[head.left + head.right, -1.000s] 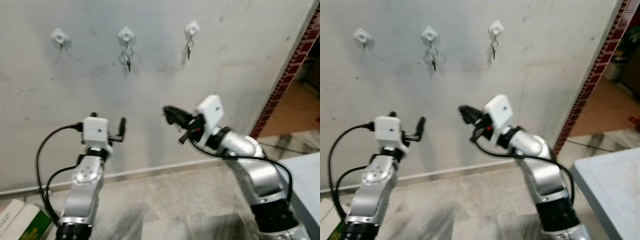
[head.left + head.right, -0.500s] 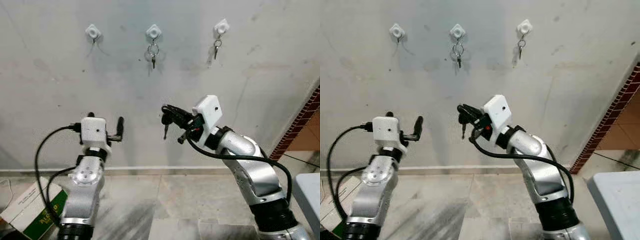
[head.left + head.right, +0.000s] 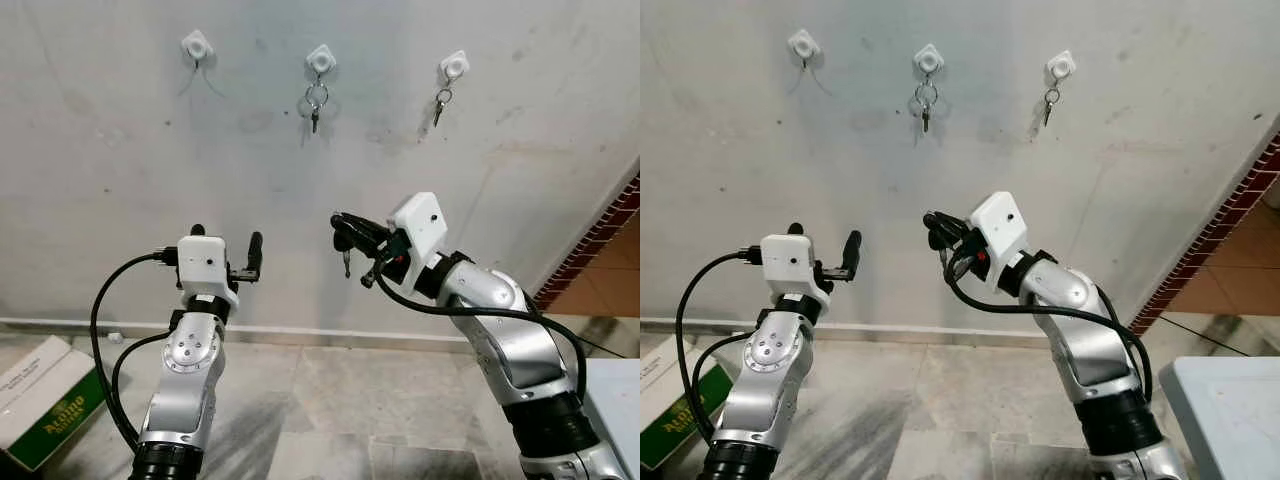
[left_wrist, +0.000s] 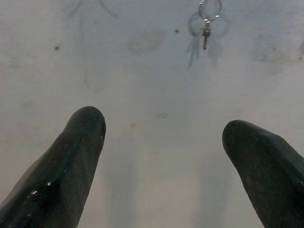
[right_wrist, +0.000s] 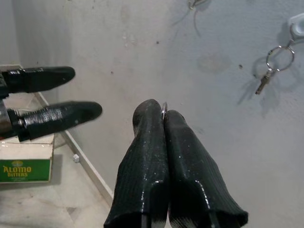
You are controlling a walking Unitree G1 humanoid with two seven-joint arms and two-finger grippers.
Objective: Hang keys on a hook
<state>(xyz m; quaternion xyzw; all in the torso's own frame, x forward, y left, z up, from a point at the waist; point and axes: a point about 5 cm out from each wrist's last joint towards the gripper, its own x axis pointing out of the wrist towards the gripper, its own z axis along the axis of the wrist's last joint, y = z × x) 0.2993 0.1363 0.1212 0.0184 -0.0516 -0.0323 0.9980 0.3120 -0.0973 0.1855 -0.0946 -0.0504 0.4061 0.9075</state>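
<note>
From the left eye view, three white hooks sit in a row high on the grey wall: the left hook [image 3: 197, 45] bare, the middle hook [image 3: 320, 58] carrying a key ring [image 3: 315, 100], the right hook [image 3: 454, 66] carrying a smaller key [image 3: 439, 104]. Below them the right gripper [image 3: 340, 226] is raised, its fingers pressed together on a ring from which the keys [image 3: 346, 262] dangle, well below the hooks. The left gripper [image 3: 224, 242] is raised beside it, fingers spread and holding nothing. A green-and-white cardboard box [image 3: 42, 401] lies on the tiled floor at the robot's left.

The right eye view gives the same scene shifted, and adds the corner of a pale counter [image 3: 1230, 400] at the lower right, beside a brick-red strip along the wall's edge.

The left wrist view looks between its two wide-apart fingers [image 4: 66, 161] at bare wall, with the middle hook's key ring above.

The right wrist view shows its two fingers [image 5: 147, 156] closed tight, a sliver of metal ring peeking out at their tips; the hanging keys themselves are hidden. Beyond are the left gripper's fingers and the box.
</note>
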